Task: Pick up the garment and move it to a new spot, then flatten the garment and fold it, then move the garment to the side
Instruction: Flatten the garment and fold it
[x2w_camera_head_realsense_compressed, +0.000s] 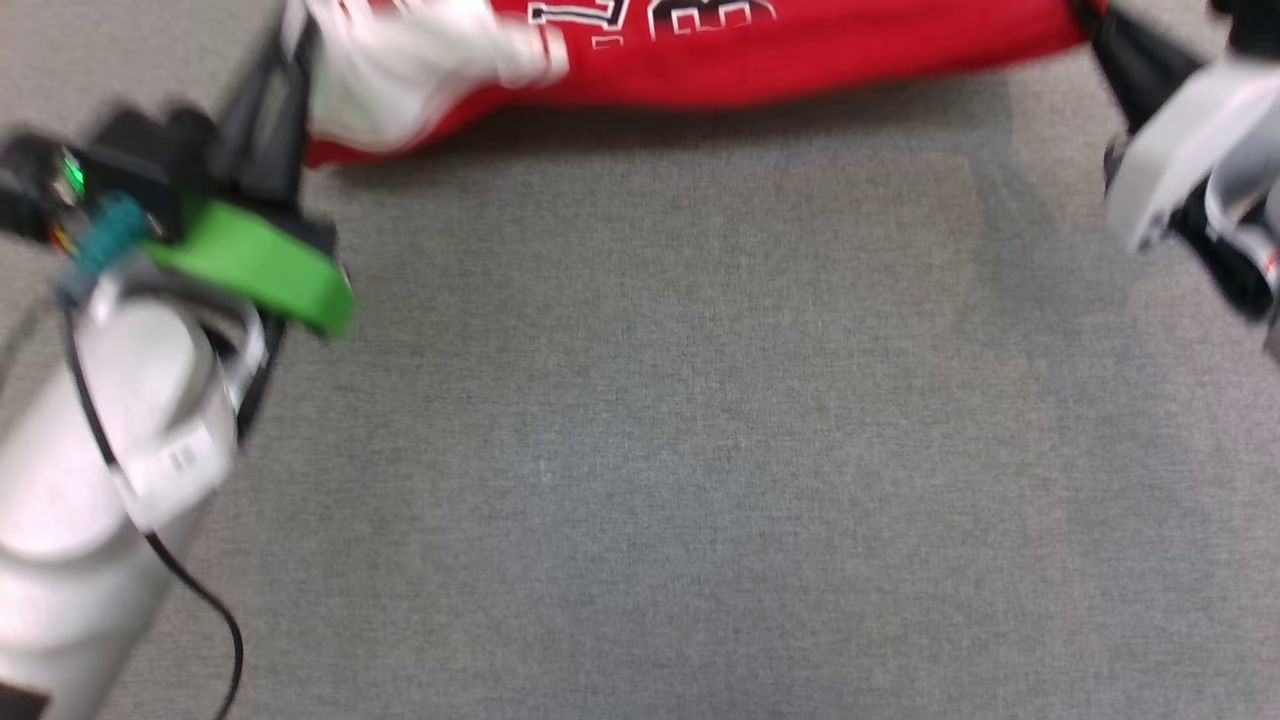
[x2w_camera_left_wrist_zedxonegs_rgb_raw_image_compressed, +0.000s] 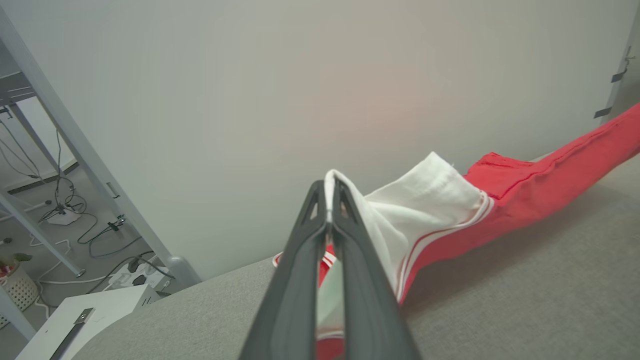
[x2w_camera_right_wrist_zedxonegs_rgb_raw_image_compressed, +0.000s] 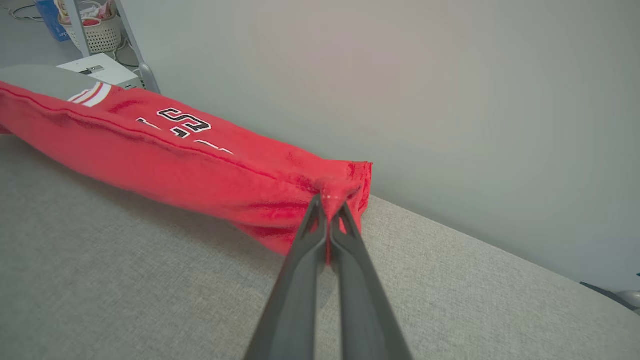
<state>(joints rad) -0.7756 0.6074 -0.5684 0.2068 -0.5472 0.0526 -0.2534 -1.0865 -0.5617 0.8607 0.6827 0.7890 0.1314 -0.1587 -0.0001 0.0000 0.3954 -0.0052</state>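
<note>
- Garment (x2w_camera_head_realsense_compressed: 760, 60) hung stretched as a long red band between the two grippers, close to the wall (x2w_camera_left_wrist_zedxonegs_rgb_raw_image_compressed: 300, 100) and over the part of the desk (x2w_camera_head_realsense_compressed: 640, 450) nearest that wall, with a shadow beneath it; whether its lower fold touched the desk could not be told
- Left gripper (x2w_camera_left_wrist_zedxonegs_rgb_raw_image_compressed: 328, 192) was closed tight on a thin pinch of the white sleeve (x2w_camera_left_wrist_zedxonegs_rgb_raw_image_compressed: 430, 200) at one end of the band; so little cloth sat between its fingers that a harder pull along the wall would likely slip it free and drop that end
- Right gripper (x2w_camera_right_wrist_zedxonegs_rgb_raw_image_compressed: 329, 202) was clamped shut on a bunched red corner at the other end; the bunching suggested several layers were caught, which could leave the hem twisted once laid flat
- Both holds were at the garment's ends and its middle looked doubled over, but set down like this, farther from the wall, it would probably land as a flat sheet rather than a roll
- A drop this near the wall could send cloth over the desk edge and out of reach
- Blur in the head view hinted at fast motion, which would add to the slip risk
</note>
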